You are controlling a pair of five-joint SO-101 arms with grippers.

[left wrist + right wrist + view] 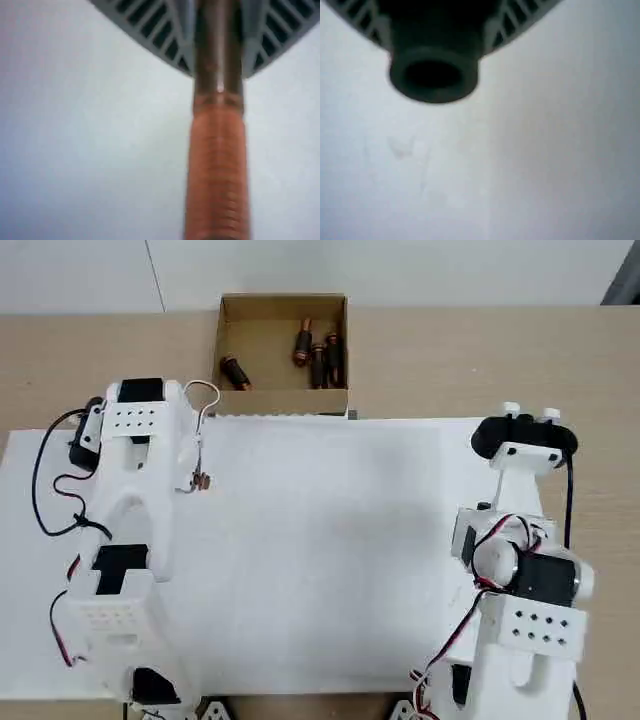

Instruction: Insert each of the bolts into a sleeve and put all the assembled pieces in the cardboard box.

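In the left wrist view my left gripper point(218, 45) is shut on a copper bolt point(217, 165), whose threaded shank sticks out past the fingers over the white mat. From above, that gripper point(197, 478) hangs low over the mat's far left part, the small bolt point(201, 481) at its tip. My right gripper point(437, 22) is shut on a black sleeve point(434, 75), whose open bore faces the camera. The right arm point(520, 540) stands folded at the mat's right side. The cardboard box point(283, 302) at the back holds several assembled pieces point(318, 352).
A white mat point(330, 570) covers the table between the arms, wide and bare in the middle. The box stands just beyond the mat's far edge, close to the left arm. Loose cables point(55, 490) hang at the left arm's side.
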